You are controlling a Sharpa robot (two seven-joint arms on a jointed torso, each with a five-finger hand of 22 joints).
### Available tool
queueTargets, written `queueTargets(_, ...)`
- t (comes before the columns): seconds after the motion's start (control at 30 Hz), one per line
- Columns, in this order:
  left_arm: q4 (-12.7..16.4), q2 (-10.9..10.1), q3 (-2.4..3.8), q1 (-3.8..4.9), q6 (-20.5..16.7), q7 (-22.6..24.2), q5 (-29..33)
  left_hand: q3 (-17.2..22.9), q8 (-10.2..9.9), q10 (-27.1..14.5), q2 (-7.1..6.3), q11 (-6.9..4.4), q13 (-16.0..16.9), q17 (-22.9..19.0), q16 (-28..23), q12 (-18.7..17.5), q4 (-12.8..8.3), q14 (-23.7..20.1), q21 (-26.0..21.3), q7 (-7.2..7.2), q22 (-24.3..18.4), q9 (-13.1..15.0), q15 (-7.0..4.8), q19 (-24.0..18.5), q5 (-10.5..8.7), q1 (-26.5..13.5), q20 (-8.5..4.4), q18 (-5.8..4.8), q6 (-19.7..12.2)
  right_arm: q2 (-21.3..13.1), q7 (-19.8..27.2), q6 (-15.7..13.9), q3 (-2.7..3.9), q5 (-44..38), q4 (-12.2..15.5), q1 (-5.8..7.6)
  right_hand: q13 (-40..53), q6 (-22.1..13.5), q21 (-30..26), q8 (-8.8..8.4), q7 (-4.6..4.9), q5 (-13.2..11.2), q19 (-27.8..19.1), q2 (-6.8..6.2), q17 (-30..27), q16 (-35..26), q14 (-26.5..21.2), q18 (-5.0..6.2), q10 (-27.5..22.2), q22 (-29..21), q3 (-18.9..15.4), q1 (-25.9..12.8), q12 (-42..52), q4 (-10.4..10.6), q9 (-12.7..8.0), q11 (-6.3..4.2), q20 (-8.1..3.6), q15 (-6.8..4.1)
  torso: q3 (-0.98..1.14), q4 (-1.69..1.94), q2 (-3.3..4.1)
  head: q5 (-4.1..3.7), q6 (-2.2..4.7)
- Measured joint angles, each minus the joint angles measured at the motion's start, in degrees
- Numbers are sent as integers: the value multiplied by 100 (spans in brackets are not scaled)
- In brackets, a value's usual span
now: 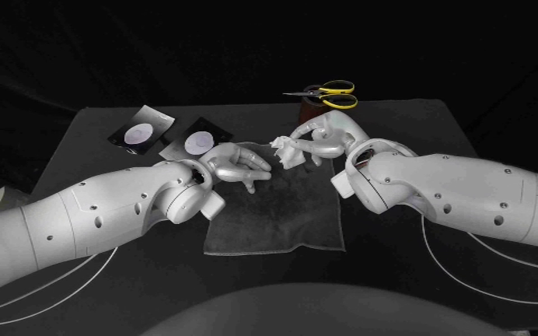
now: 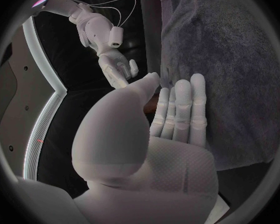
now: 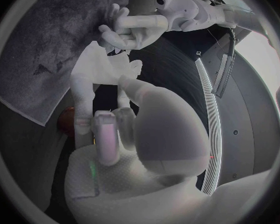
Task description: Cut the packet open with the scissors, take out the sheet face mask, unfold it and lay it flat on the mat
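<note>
My right hand (image 1: 325, 138) pinches the white, crumpled sheet mask (image 1: 286, 152) just above the far edge of the grey mat (image 1: 274, 219). In the right wrist view the mask (image 3: 93, 72) hangs bunched from the right hand's fingers (image 3: 109, 134), beside the mat (image 3: 47, 50). My left hand (image 1: 238, 166) hovers over the mat's far left corner, fingers apart and holding nothing, a short gap from the mask. The left wrist view shows that hand (image 2: 171, 119) with straight fingers over the mat (image 2: 233, 59), facing the right hand (image 2: 115, 67). Yellow-handled scissors (image 1: 329, 95) lie at the table's far edge.
Two dark packets with pale round prints lie at the back left, one (image 1: 140, 130) farther out and one (image 1: 197, 141) close behind my left hand. The near half of the mat lies bare between my two forearms.
</note>
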Motion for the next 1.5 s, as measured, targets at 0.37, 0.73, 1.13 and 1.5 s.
queueTargets(0.37, 38, 123, 3, -92, -512, 803, -115, -133, -187, 1, 1, -2, -69, -64, 0, -1, -20, -9, 0, -60, 0, -118, 9, 0, 0, 0, 0, -3, -281, -1, 42, 3, 3, 419, 104, 31, 3, -9, 0, 0, -9, 10, -1, -1, 3, -14, -1, 61, 0, -11, 0, -38, -1, 0, 0, 0, 0, 1, 4, -1, 2, 9, 0)
queueTargets(0.73, 215, 120, 24, -99, -1026, 1540, 166, -215, -218, 96, 55, -51, -69, -73, 83, 154, 24, 35, -1, -38, 0, -151, -34, 53, 0, -55, -7, -8, -315, -2, 23, 45, 3, 521, 179, 32, -2, -12, -21, 0, -12, 10, -1, -15, 0, -22, -8, 59, 0, -16, 14, -62, -12, -14, 1, 0, 0, 8, 11, -3, 5, -1, 0)
queueTargets(1.13, 234, 118, 28, -101, -1192, 1687, 408, -295, -137, 331, 159, -163, 72, -26, 366, 592, 72, 241, 118, -112, 25, -154, -135, 218, 0, -85, -90, -12, 23, -3, 20, 66, 3, 542, 209, 32, 1, -23, -21, 0, -16, 1, -1, -14, -2, -44, 11, 50, 0, -13, 14, -59, -13, -15, 2, 0, 0, -11, 18, 0, 2, 4, 0)
queueTargets(1.5, 75, 94, 28, -101, -1294, 1547, 492, -351, -99, 286, 174, -183, 212, 65, 514, 897, 95, 326, 163, -124, 47, -192, -136, 264, 0, -100, -109, -26, 99, -33, 140, 23, 3, 612, 237, 32, 2, -36, -21, 0, -1, -7, -1, 1, 4, -21, 11, 46, 0, 1, 29, -43, -13, -32, 3, 1, 0, -11, 18, 1, 1, 3, 0)
